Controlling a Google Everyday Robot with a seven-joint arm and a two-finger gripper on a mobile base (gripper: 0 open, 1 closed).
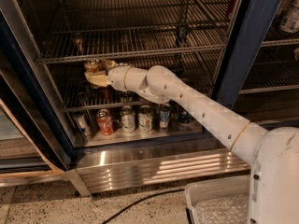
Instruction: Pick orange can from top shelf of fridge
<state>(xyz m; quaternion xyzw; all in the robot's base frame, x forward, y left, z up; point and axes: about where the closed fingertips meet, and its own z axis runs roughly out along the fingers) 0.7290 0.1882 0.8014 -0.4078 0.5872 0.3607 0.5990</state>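
So the grab part looks basically done. The end effector (97, 74) is inside the left half of the fridge (247, 41), narrowed around the orange can (92, 65). The can sits right at its tip with the silver lid up, just under the front bar of the top shelf (140, 52) and still resting on the rack, so I'd say it's gripped but not yet off the shelf.

What's left, as far as I can judge, is just lifting the can and backing it out through the open door without dropping it.

Stuff around:
- The white arm (196, 101) stretches in from the near right, crossing in front of the lower rack (140, 104).
- On the fridge's bottom level there's a row of cans: a red can (104, 122) and white-and-green cans (127, 119) beside it, well below the grab.
- A white bin (219, 202) and a dark cable (140, 200) are on the floor, nearer than the fridge.

Main squeeze is the top shelf's front bar just above the can and the left door frame (28, 69) close by.
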